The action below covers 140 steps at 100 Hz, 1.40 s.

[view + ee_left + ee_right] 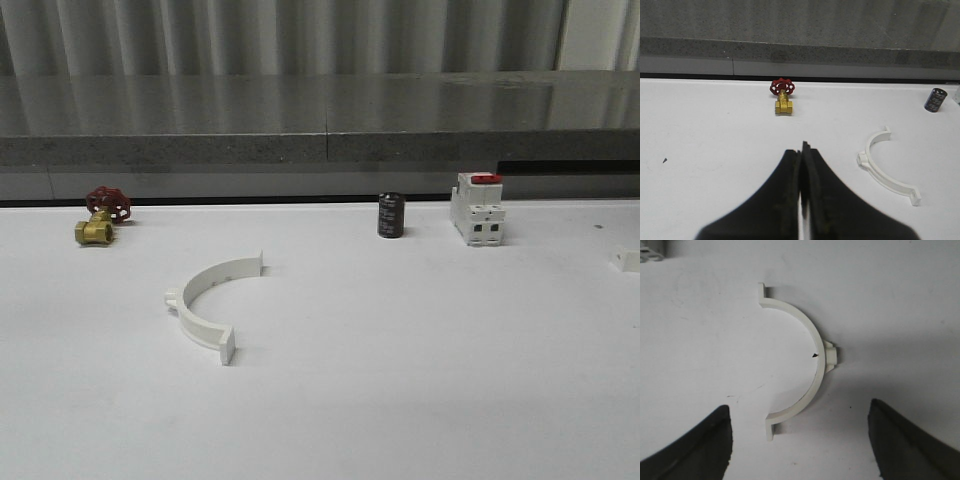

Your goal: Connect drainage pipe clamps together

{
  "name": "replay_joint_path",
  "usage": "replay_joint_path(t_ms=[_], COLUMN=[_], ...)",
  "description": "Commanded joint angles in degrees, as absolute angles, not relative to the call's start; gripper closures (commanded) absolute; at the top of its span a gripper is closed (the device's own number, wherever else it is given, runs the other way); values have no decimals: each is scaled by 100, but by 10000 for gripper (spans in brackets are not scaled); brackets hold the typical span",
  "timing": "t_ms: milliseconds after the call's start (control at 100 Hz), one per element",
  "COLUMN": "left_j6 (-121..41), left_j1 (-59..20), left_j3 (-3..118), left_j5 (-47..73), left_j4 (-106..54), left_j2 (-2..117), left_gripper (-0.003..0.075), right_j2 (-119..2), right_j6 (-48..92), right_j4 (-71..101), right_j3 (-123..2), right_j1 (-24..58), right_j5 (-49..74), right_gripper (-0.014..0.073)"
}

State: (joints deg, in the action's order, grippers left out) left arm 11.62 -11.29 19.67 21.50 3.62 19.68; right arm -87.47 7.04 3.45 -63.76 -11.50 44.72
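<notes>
One white half-ring drainage pipe clamp (207, 299) lies flat on the white table, left of centre; it is also in the left wrist view (880, 169). My left gripper (802, 149) is shut with nothing in it, above the table and apart from that clamp. A second white half-ring clamp (812, 347) lies flat under my right gripper (799, 405), which is open. Its dark fingers (710, 440) stand wide on either side of one clamp end, not touching it.
A brass valve with a red handwheel (101, 214) sits at the far left. A dark capacitor (391, 215) and a white breaker with a red switch (477, 209) stand at the back. A small white piece (625, 260) shows at the right edge. A grey ledge (320, 130) borders the table.
</notes>
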Motion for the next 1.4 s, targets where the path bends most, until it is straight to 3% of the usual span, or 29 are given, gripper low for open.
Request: replay_joint_path(t_ms=[0, 410, 1040, 1140, 1390], left_j6=[1164, 1164, 1164, 1164, 1164], left_j1=[-1123, -1123, -1123, -1123, -1123], left_j3=[2136, 2136, 2136, 2136, 2136], left_j5=[1703, 1703, 1703, 1703, 1703], left_j4=[368, 368, 368, 368, 368], left_j2=[2001, 2001, 2001, 2001, 2001], left_gripper=[741, 741, 741, 741, 741], right_j2=[-8913, -9997, -10474, -10474, -10474], right_j6=[977, 1206, 1219, 1219, 1219], right_j4=[479, 479, 479, 479, 479], right_j3=[-6592, -6592, -6592, -6592, -6592], right_j1=[-1267, -1402, -1402, -1402, -1402], right_j5=[4134, 3234, 3122, 3127, 3090], right_gripper=[30, 31, 36, 96, 407])
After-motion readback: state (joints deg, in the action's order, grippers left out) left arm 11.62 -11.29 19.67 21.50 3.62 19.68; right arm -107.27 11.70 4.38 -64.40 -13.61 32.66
